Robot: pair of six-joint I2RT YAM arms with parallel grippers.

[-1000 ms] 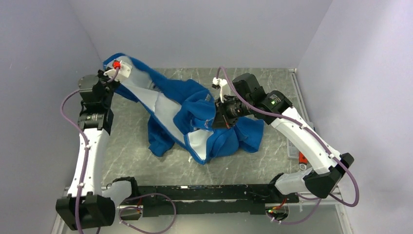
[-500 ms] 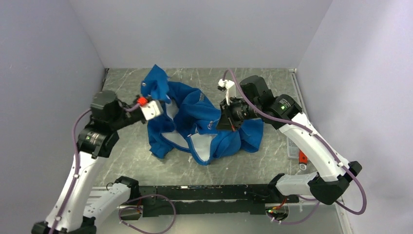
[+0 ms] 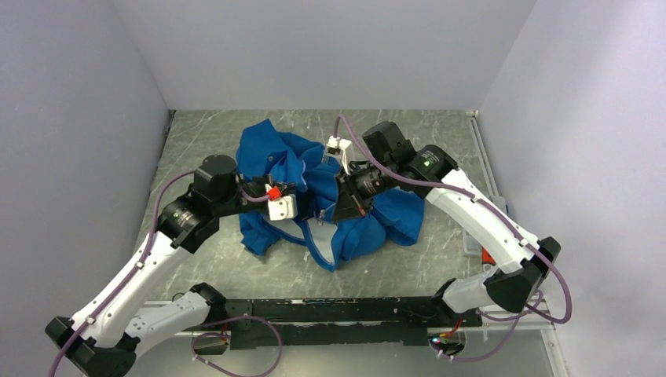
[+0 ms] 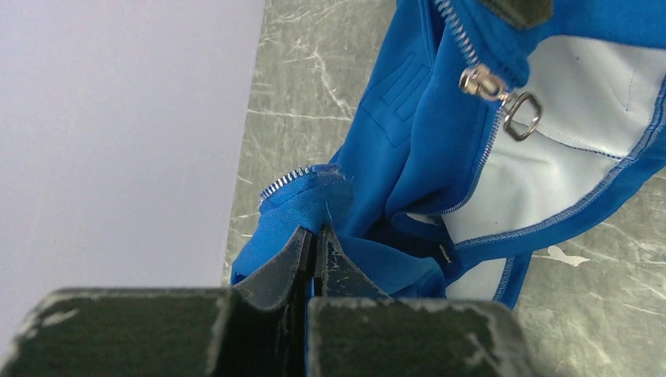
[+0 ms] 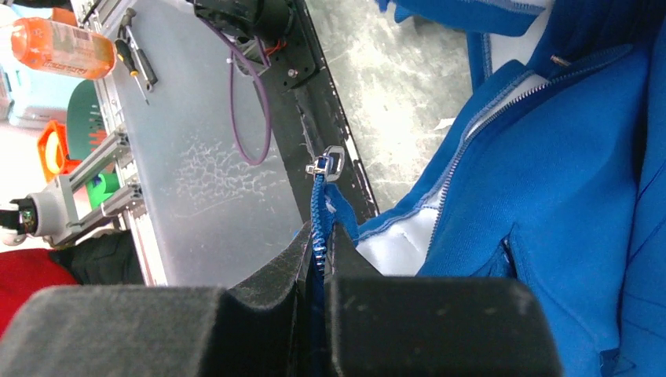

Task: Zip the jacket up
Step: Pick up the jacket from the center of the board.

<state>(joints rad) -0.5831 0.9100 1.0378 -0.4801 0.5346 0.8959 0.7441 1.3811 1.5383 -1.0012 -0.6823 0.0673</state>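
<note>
Left wrist view: the left gripper (image 4: 316, 245) has its fingers pressed together on a folded blue edge of the jacket (image 4: 424, 141); a short run of zipper teeth (image 4: 284, 182) shows on that fold just beyond the fingertips; further out, the second toothed edge descends from the top of the frame, carrying the zipper slider (image 4: 481, 81) with its ring pull hanging below it, well apart from the left fingers; beside this edge the pale lining (image 4: 550, 157) faces up; the grey marbled table (image 4: 314, 78) lies beneath. Right wrist view: the right gripper (image 5: 322, 255) has its fingers pressed together, pinching a narrow toothed strip of the front edge; the slider sits on this strip just past the fingertips, not touching them; the strip runs straight away from the fingers; the bulk of the blue fabric lies to the right of the fingers; the black base rail (image 5: 314, 86) and an orange bottle (image 5: 55, 47) lie beyond. Top external view: both grippers meet over the middle of the garment, close together, each raising a fold; the jacket lies crumpled at the centre of the table between the two arms, unzipped; the heap is wider from left to right than from front to back; the open front with its lining tapers to a point toward the near edge; which end is the collar cannot be told.
</note>
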